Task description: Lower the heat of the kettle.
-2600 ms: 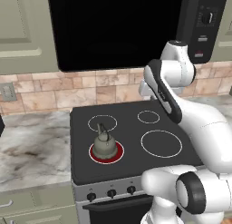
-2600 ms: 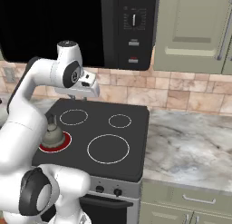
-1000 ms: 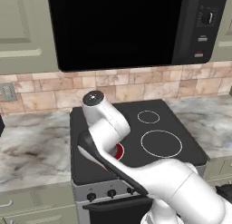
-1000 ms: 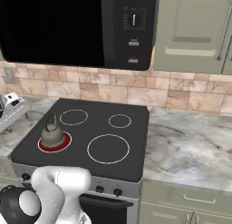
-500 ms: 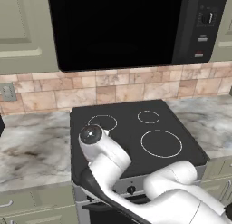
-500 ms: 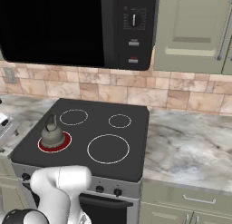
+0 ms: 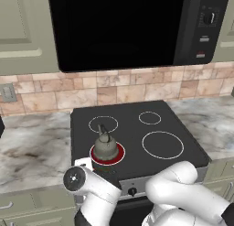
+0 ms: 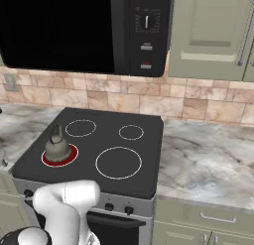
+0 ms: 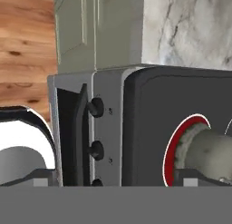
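With the kettle seated on the glowing red front-left burner, the approach to the front-panel knobs is judged under way, the matching knob needing gripping and turning, though the tool's opening cannot be told.

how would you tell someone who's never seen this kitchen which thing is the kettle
Find the black stove set into the marble counter, below the dark microwave. On its front left burner, the one ring glowing red while the other three are plain white outlines, sits the kettle. It is a small squat grey-olive pot with a thin dark wire handle arching over it, and nothing else stands on the cooktop.
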Robot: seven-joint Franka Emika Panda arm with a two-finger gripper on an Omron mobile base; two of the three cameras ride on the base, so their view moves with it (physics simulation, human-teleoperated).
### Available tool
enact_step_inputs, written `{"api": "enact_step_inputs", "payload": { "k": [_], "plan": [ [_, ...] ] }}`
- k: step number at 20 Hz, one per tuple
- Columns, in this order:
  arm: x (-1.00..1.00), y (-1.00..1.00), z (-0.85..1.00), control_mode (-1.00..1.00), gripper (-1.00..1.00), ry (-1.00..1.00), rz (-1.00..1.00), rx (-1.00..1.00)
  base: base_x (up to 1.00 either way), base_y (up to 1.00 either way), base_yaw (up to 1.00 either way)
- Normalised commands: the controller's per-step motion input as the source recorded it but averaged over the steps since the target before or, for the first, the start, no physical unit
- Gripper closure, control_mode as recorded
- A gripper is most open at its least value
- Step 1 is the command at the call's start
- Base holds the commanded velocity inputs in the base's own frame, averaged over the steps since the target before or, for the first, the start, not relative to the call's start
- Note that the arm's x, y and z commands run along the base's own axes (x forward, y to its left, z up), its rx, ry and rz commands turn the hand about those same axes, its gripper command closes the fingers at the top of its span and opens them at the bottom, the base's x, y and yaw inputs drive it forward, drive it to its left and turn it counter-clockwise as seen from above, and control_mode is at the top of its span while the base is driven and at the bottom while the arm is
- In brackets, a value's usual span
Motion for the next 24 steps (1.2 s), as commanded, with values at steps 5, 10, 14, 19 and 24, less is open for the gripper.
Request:
{"api": "enact_step_inputs", "payload": {
  "k": [5, 10, 14, 19, 24],
  "plan": [
    [-0.45, 0.18, -0.39, -1.0, -1.0, -0.02, 0.18, -0.33, 0.0, 0.0, 0.0],
    [-0.21, -0.01, -0.34, -1.0, -1.0, -0.1, 0.06, -0.19, 0.0, 0.0, 0.0],
    [0.0, -0.1, -0.29, -1.0, -1.0, -0.08, 0.04, -0.1, 0.0, 0.0, 0.0],
    [0.09, -0.14, -0.3, -1.0, -1.0, -0.05, 0.07, -0.1, 0.0, 0.0, 0.0],
    [0.12, -0.12, -0.21, -1.0, -1.0, -0.05, 0.11, -0.05, 0.0, 0.0, 0.0]
  ]
}}
